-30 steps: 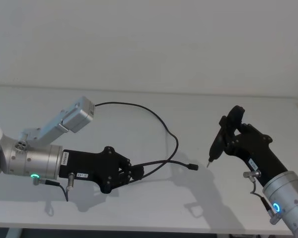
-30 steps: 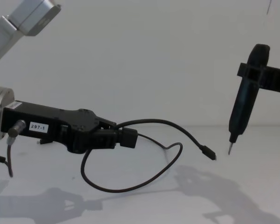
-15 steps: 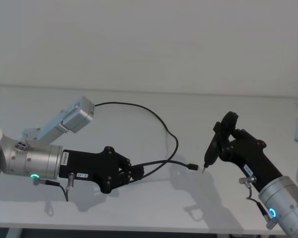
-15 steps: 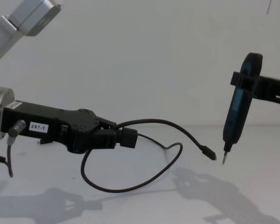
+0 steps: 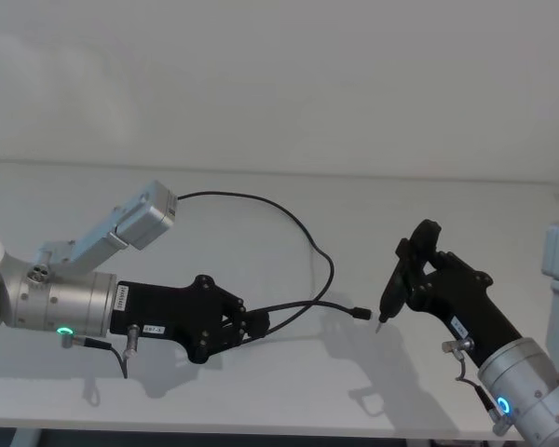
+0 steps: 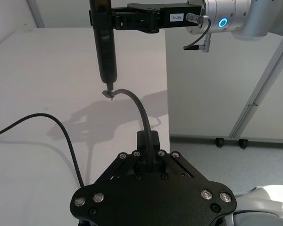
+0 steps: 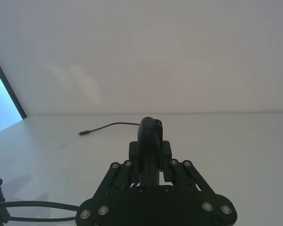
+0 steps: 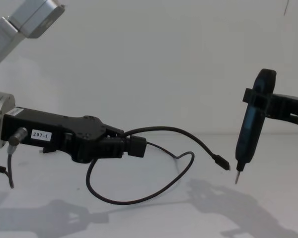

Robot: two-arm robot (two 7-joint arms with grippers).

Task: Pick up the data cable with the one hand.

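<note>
Pickup looks done — left gripper clamped tight on the data cable, plug end lifted off the table. Right gripper nearby, closed around a pen-like tool — tip just beside the plug.

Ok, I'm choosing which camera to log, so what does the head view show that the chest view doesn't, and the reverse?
Head view, not chest: the cable arcing far back in a wide curve, and the green ring light on the left wrist.
Chest view, not head: the 297-1 label, readable, and the cable's loop hanging below the left gripper.
Both: the left gripper shut on the cable, the plug sticking out ahead, and the right gripper holding the tool with its tip close to the plug.
</note>
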